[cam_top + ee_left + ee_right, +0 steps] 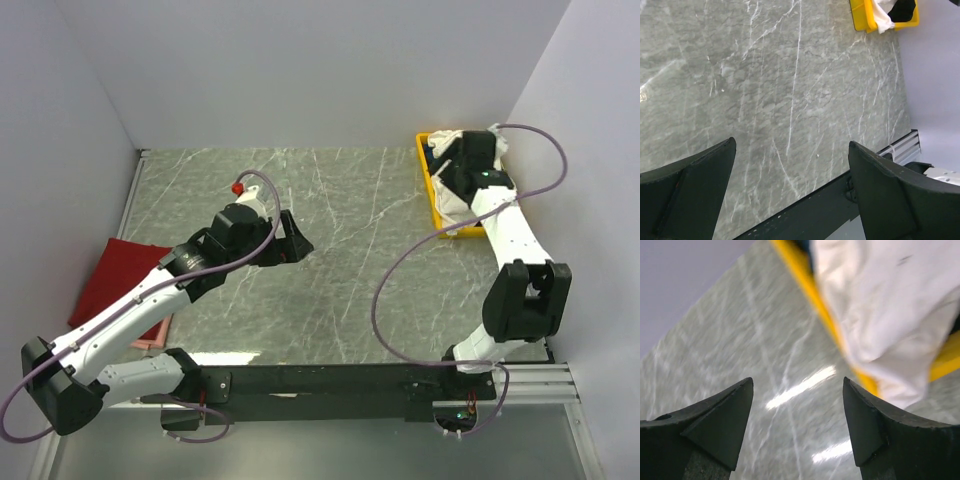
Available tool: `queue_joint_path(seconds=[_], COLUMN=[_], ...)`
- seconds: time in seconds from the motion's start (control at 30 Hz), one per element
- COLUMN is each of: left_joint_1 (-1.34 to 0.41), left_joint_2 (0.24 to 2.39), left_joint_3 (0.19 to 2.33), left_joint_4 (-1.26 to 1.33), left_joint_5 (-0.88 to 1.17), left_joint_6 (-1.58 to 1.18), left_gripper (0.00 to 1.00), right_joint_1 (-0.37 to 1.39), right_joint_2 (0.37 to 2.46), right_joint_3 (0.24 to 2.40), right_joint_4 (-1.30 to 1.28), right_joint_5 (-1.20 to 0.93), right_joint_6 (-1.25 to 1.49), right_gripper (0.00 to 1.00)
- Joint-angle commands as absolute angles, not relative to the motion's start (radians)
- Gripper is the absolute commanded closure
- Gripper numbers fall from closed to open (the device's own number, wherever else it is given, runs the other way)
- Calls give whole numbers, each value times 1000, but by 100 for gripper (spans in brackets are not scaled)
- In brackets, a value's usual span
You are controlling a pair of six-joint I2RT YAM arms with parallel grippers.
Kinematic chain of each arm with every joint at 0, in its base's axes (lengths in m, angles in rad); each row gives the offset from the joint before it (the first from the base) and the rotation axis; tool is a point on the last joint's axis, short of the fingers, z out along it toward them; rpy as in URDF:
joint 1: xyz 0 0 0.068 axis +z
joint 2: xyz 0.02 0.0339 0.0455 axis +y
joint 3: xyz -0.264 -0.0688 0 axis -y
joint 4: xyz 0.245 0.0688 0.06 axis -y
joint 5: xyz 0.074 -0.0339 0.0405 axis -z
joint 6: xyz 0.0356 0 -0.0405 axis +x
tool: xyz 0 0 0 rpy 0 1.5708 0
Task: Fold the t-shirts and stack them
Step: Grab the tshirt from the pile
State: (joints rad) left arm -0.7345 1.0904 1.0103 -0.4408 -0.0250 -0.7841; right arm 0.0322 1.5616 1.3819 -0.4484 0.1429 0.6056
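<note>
Broadly, a grey marbled bench [350, 250] fills the scene, with pale walls around it and 2 arms bolted at its near edge. The left arm [120, 325] reaches over the bench's left half, and the right arm [510, 240] stretches to the far right corner.

A dark red box stands on the left edge of the bench, partly under the left arm. A yellow tray [428, 195] sits at the far right, close to the wall. The cream-white t-shirt [890, 305] is bunched in it and spills over the tray's rim toward the bench.

The left tool [792, 145] hangs over bare bench near the middle, well apart from the white shirt, its 2 fingers spread wide with nothing between them. The right tool [797, 382] is at the tray, just beside the white cloth, its fingers likewise spread wide and gripping nothing. Its wrist view is blurred.
</note>
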Motion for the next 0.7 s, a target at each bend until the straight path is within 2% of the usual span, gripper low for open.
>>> queue_joint_path(seconds=[0.0,0.3,0.67], left_joint_1=[-736,-733,-719], left_joint_2=[1058,1078,1092], left_joint_3=[1051,1058,1063], left_joint_4=[-483,-494,-500], left_joint_5=[-48,-32,-18], left_joint_6=[-747,-718,-699], left_gripper=[1,0,0], right_joint_1=[-66,-204,-232], right_joint_2=[1609,1781,1965], right_joint_3=[1443,1471,1569], right_joint_4=[-466,-423,-425], right_joint_5=[164,111,86], right_joint_6=[612,598,592], right_gripper=[22,24,26])
